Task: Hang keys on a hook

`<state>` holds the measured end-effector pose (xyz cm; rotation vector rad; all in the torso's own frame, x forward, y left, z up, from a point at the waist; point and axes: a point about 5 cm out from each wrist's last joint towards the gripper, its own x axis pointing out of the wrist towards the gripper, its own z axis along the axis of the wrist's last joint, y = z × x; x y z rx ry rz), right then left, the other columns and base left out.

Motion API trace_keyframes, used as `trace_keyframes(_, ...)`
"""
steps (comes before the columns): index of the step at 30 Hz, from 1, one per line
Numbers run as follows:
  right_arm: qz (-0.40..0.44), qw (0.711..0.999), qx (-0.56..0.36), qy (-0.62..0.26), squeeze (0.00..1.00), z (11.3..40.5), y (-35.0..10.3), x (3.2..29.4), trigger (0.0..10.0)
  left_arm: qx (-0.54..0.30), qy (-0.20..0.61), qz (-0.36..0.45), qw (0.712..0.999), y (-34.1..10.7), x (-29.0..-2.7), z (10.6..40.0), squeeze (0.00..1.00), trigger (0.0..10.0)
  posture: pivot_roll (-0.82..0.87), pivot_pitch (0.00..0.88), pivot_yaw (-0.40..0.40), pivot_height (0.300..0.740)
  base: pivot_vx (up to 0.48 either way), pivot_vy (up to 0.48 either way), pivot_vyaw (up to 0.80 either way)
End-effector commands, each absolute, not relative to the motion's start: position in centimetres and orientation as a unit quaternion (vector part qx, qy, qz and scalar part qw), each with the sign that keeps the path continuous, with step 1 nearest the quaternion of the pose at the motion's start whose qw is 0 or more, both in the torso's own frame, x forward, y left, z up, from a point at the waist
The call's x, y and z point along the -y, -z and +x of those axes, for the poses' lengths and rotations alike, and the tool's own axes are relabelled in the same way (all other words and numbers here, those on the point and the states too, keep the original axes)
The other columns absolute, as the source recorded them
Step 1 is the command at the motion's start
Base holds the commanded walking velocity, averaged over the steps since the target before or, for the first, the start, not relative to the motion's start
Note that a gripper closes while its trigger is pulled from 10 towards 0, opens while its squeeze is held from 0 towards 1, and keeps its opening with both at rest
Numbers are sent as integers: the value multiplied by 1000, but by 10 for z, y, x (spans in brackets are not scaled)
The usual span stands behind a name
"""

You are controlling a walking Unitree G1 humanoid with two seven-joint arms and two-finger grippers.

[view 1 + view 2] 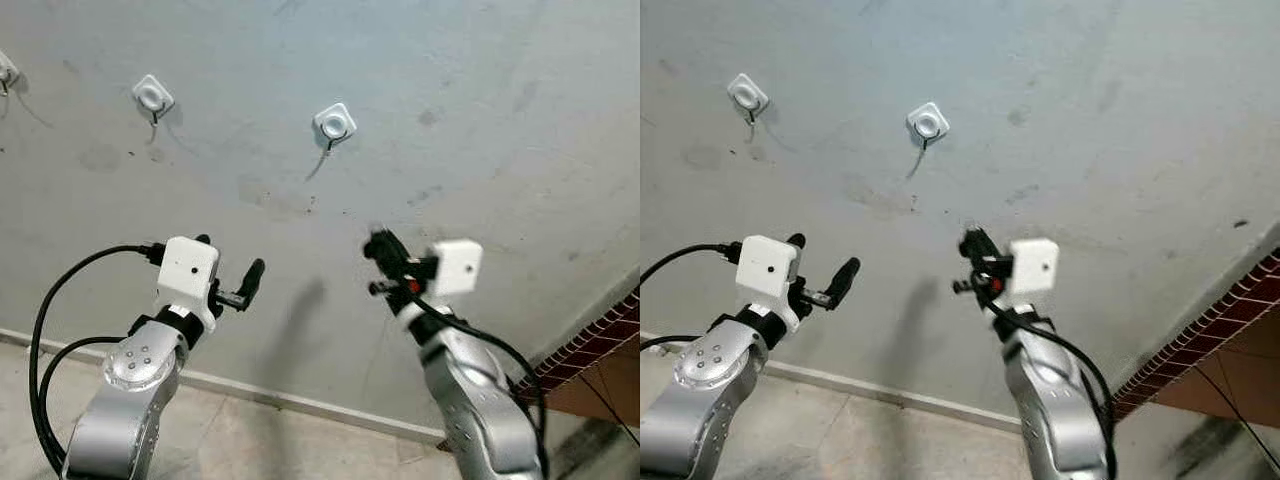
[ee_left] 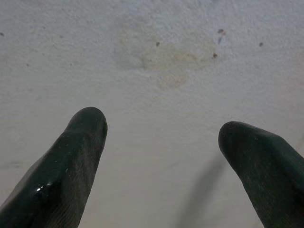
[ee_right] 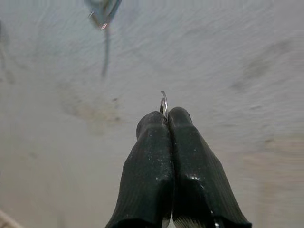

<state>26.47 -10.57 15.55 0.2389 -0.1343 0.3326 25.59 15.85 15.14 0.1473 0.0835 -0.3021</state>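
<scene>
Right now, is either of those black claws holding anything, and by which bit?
The right gripper pinches a thin metal key ring by its lower part, the top arc poking out. The left gripper is open and holds nothing.

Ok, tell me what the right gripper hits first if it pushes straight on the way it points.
Probably bare wall. The right gripper, shut on a key ring, aims below and beside the nearest hook, though depth is unclear.

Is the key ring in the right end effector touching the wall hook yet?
Apart. The right wrist view shows the key ring pinched in the right end effector, with bare wall between it and the hook beyond.
</scene>
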Motion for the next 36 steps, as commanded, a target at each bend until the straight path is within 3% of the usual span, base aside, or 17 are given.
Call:
trace_keyframes(1,111,978,80,-155,0,260,-165,111,10000,-49,155,72,984,-149,-159,254,0,10000,163,0,-66,740,0,0,0)
trace_keyframes(15,105,982,45,-153,0,232,-159,112,10000,-62,133,70,987,-145,-172,245,0,10000,169,0,-87,740,0,0,0)
trace_keyframes(26,83,990,-2,-115,0,197,-151,139,10000,-92,133,73,984,-132,-181,228,0,10000,153,0,-89,740,0,0,0)
trace_keyframes(36,82,991,1,-104,0,201,-152,139,10000,-89,147,69,983,-132,-174,233,0,10000,145,0,-80,740,0,262,0)
